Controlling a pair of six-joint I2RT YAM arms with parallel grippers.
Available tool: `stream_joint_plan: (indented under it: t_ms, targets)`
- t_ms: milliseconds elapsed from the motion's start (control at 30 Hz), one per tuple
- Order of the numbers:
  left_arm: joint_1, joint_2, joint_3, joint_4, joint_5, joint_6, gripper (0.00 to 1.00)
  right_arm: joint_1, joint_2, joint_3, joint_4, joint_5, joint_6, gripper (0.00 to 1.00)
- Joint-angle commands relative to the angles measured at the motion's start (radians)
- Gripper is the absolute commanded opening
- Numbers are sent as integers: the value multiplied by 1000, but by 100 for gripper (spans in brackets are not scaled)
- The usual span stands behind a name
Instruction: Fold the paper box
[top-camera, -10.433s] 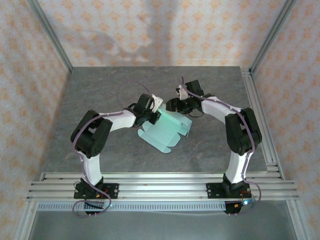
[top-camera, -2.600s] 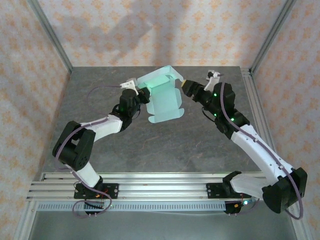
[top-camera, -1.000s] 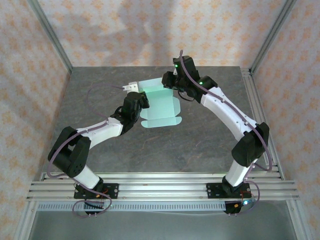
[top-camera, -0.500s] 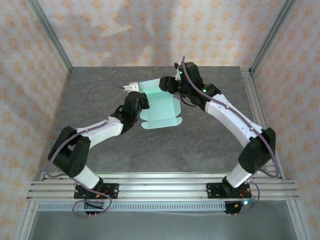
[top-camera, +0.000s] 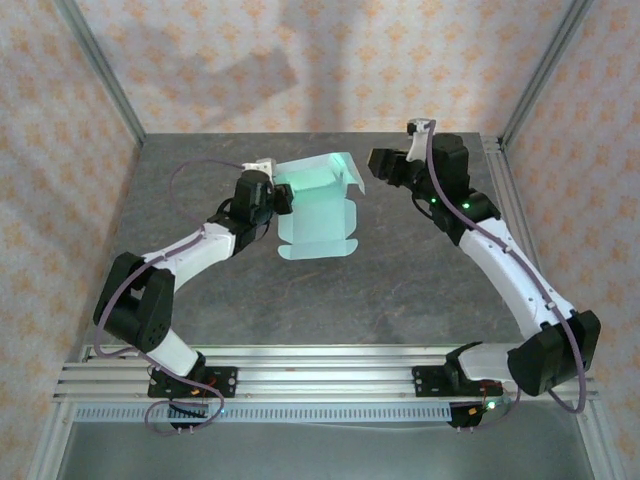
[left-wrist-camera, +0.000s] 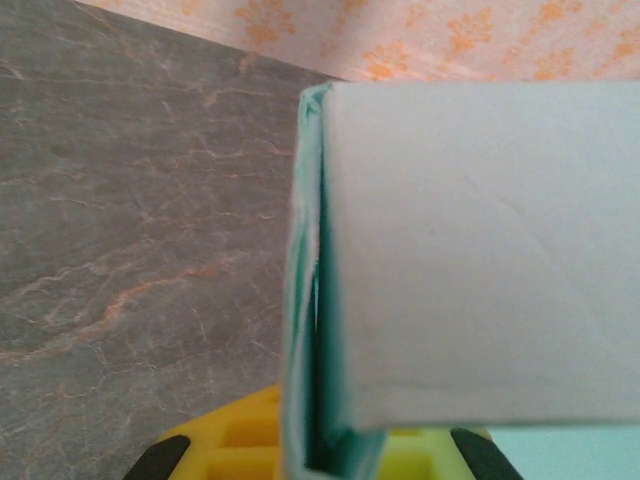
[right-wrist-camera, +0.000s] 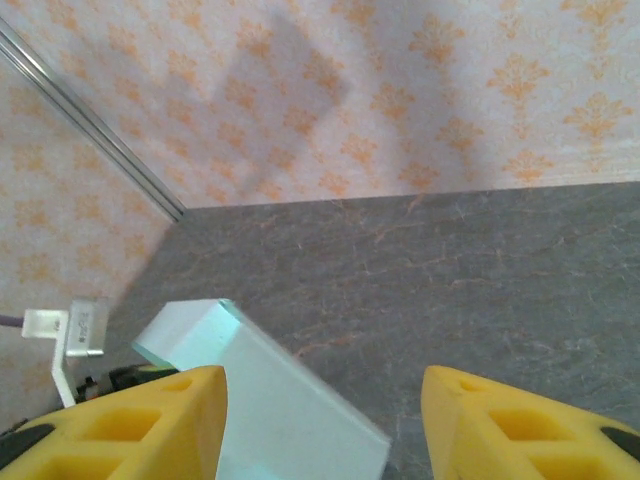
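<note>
Paper box of pale mint-blue thin card (top-camera: 318, 215) was at the far middle of your grey stone-patterned table (top-camera: 400, 290) from above, long axis running near to far, far panel bent up. Your left gripper (top-camera: 277, 196) pinched its left edge. Your right gripper (top-camera: 376, 164) hung just right of that raised panel, apart from it. On the left wrist, the jaws were clamped tight on doubled card. On the right wrist, 2 yellow fingers (right-wrist-camera: 150, 425) stood half spread and empty, the paper box low and left ahead.
</note>
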Motion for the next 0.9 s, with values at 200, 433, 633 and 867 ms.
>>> stream_joint_plan:
  t_ms: [200,433,633,867]
  targets:
    - [28,-15,55,-34,210,4,0,-52,100,21,1,-376,-24,54]
    - [28,0,88,-29,256,-8,0,-52,164,47,-1,-532,-54,55]
    - [26,14,108,-50,249,-17,0,-47,186,71,-31,-583,-74,50]
    - [26,27,116,-60,258,-19,0,12,203,130,-163,-449,-197,46]
